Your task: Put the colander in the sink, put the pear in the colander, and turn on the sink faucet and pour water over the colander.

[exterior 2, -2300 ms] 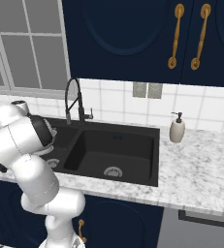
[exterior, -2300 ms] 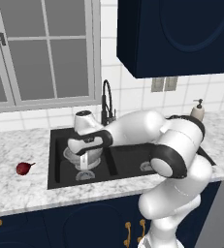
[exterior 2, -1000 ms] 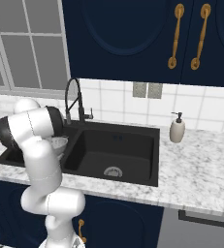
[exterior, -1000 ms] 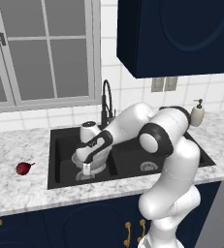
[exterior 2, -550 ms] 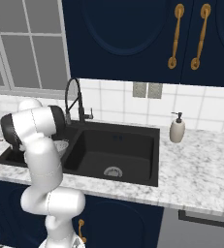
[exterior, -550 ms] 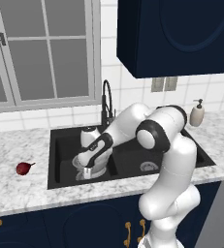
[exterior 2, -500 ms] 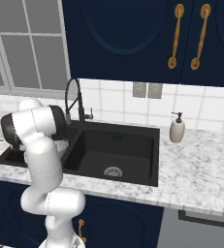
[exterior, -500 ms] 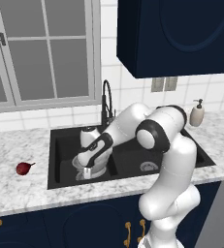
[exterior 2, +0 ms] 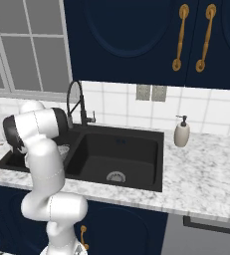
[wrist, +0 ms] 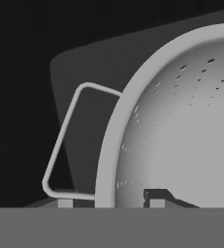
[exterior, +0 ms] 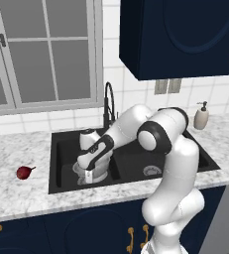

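Colander [wrist: 181, 135] low in sink [exterior: 61, 149], left of centre; gripper [exterior: 88, 174] open astride its rim (step one). Next we fetch pear [exterior: 23, 172].

Colander [wrist: 181, 131] smooth matt grey perforated metal with thin wire handle, lying in matt black sink [exterior: 61, 149] set in white marbled glossy counter [exterior: 17, 193], glossy dark red pear [exterior: 23, 172] left of sink.

My colander [exterior: 93, 171] sits upright in the black sink's [exterior: 61, 149] left basin; the dark red pear [exterior: 23, 172] lies on the counter, left.
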Motion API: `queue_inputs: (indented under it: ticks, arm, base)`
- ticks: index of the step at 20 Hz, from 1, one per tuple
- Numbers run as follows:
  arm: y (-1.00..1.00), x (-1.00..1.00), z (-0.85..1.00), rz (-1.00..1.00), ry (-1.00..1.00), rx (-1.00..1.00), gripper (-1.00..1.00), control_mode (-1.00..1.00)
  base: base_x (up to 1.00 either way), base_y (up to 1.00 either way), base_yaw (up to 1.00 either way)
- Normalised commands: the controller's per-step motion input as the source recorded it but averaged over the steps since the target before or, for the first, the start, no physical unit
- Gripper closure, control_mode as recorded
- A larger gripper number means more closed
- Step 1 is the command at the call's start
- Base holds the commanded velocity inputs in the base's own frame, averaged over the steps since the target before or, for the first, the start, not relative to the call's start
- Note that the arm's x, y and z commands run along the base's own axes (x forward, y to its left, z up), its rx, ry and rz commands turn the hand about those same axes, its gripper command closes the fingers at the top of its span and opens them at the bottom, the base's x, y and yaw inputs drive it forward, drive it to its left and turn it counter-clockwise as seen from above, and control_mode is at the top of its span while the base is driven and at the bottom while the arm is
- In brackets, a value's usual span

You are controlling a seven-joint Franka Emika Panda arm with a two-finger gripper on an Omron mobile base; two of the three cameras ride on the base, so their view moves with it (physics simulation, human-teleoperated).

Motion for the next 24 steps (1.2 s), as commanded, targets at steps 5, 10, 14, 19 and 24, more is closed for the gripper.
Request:
queue_inputs:
  ticks: [5,10,14,19,24]
  arm:
    - [0.01,0.4,0.0,0.0,0.0,0.0,1.0,-1.0]
    - [0.0,0.42,-0.02,0.0,0.0,0.0,1.0,-1.0]
    - [0.0,0.1,-0.22,0.0,0.0,0.0,1.0,-1.0]
    - [0.0,0.0,-0.41,0.0,0.0,0.0,1.0,-1.0]
    - [0.15,0.0,-0.35,0.0,0.0,0.0,1.0,-1.0]
  base:
    - [0.0,0.0,0.0]
    - [0.0,0.0,0.0]
    - [0.0,0.0,0.0]
    - [0.0,0.0,0.0]
    - [0.0,0.0,0.0]
